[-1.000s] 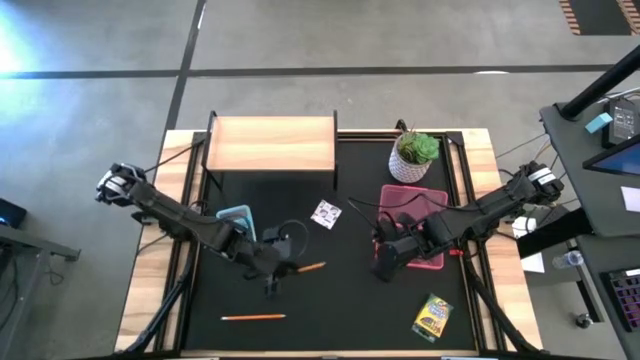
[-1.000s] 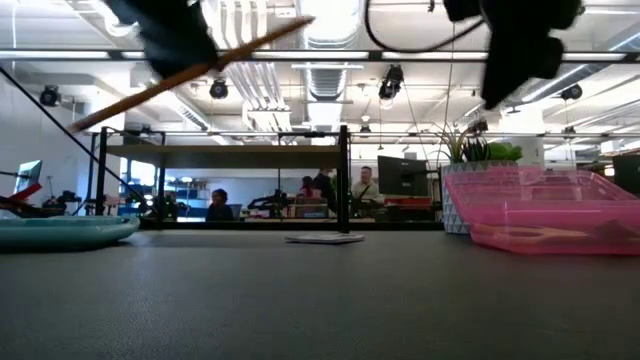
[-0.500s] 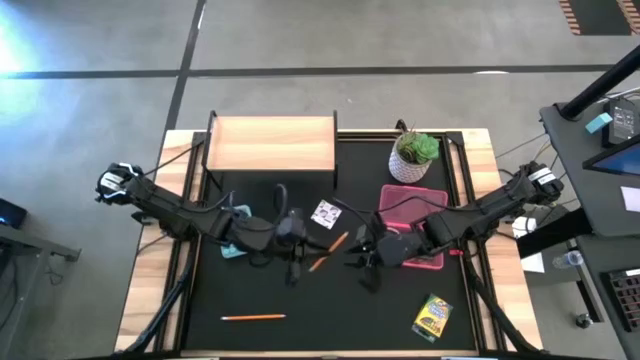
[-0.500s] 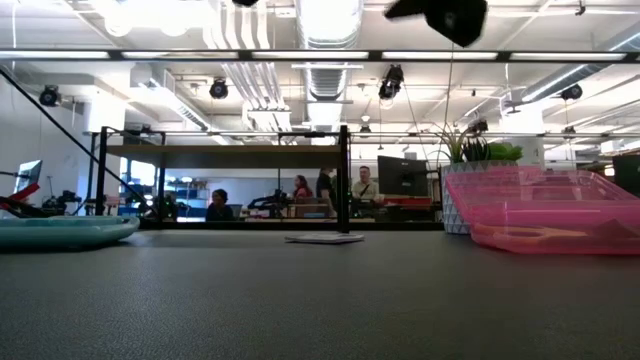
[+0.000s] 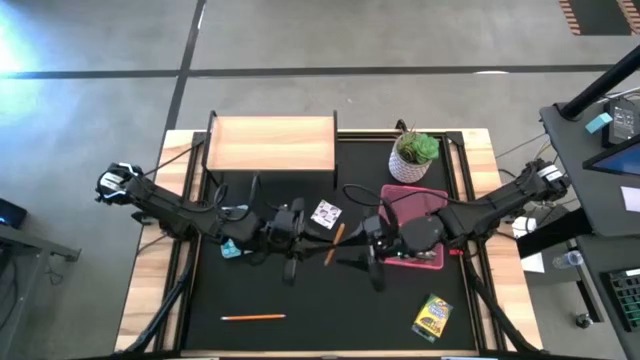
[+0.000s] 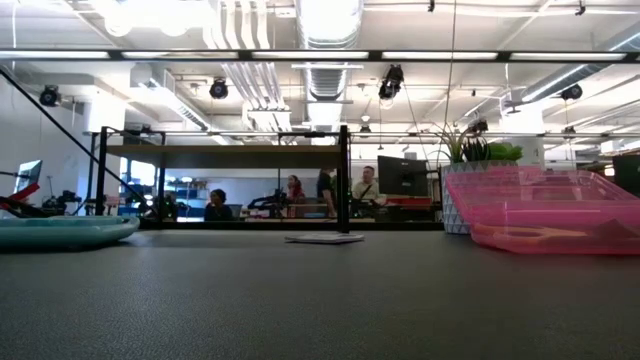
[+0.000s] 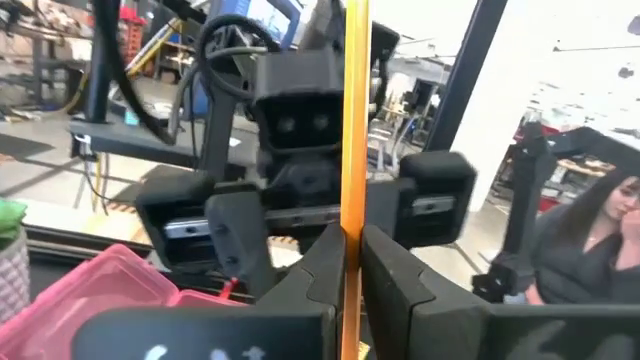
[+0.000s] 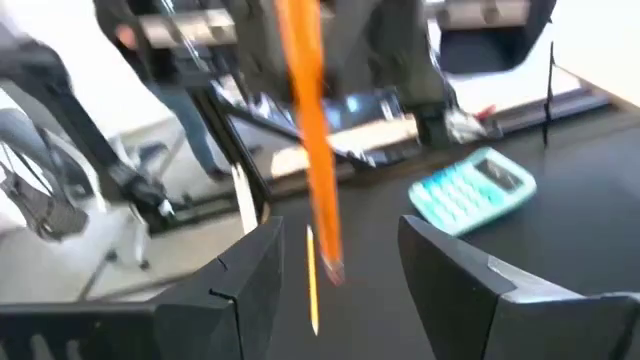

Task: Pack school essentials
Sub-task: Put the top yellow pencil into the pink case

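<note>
Two arms meet over the middle of the black counter (image 5: 300,330), a handover caught in mid-air. The left pincer (image 5: 308,232) is clamped tight on an orange pencil (image 5: 334,243), one of two in sight; its wrist view shows the shaft (image 7: 354,130) running upright between the two dark fingers (image 7: 318,275). The right pincer (image 5: 352,250) faces it from just beside, its two fingers (image 8: 250,290) spread apart with the pencil tip (image 8: 315,190) between them but not touching either; it has hold of nothing.

The second pencil (image 5: 253,317) lies flat near the counter's front edge, well apart from both arms. One white patterned card (image 5: 325,213) lies just behind the held pencil, and shows in the low view as a thin flat sheet (image 6: 322,238). One crayon box (image 5: 432,317) sits at the front right. One pink tray (image 5: 425,197) lies on the right side, partly under the right arm; something orange lies inside it (image 6: 540,235), too indistinct to name. One teal calculator (image 5: 231,248) sits under the left arm, seen clearly past the right pincer (image 8: 472,190). One potted plant (image 5: 414,155) stands behind the tray, and one wooden shelf (image 5: 270,143) stands at the back. Several people (image 6: 290,196) are at desks in the room beyond.
</note>
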